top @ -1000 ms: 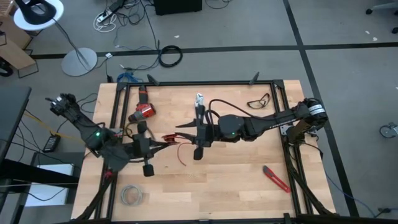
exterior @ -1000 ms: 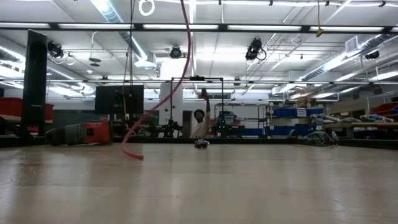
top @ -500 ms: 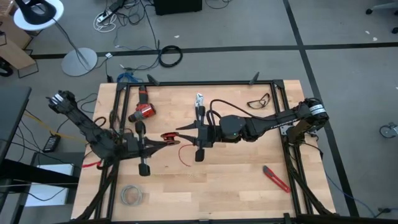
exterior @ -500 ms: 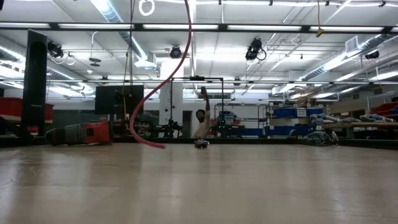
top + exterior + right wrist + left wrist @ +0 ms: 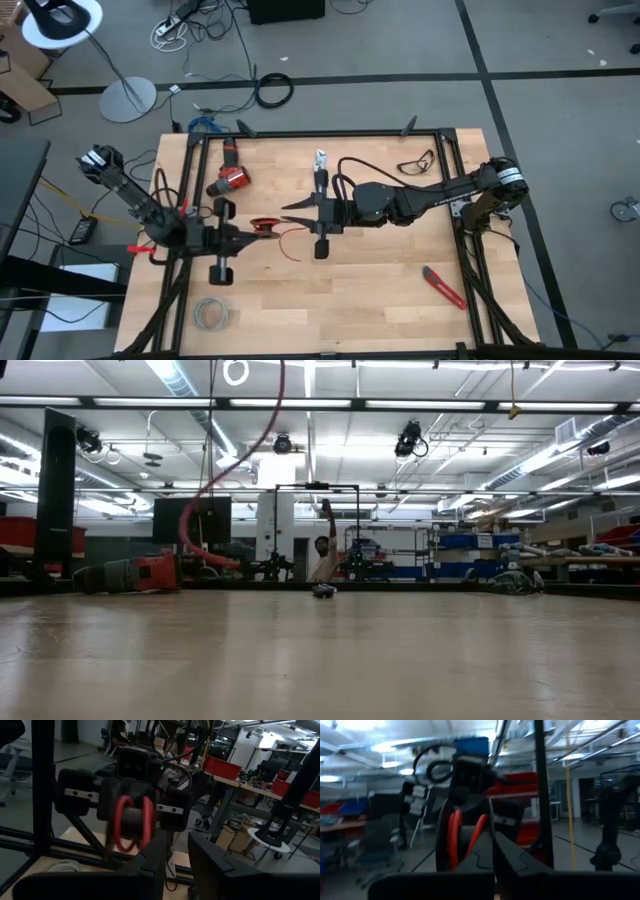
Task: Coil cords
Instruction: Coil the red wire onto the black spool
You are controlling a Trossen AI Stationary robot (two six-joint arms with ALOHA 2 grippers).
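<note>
Mid-coiling: left gripper (image 5: 262, 228), fingers clenched on the red cord (image 5: 268, 226) loops; right gripper (image 5: 290, 208) fingers slightly parted, should feed the tail.

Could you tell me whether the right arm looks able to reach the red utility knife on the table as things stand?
Probably yes, once freed: the red utility knife lies on bare wood on the right arm's side, nothing around it. But the right end effector sits mid-table at the red wire, facing the left end effector, away from it.

Two dark jointed arms: the left arm (image 5: 130, 195) has a white-marked base joint, the right arm (image 5: 430, 195) a looping black cable.
</note>
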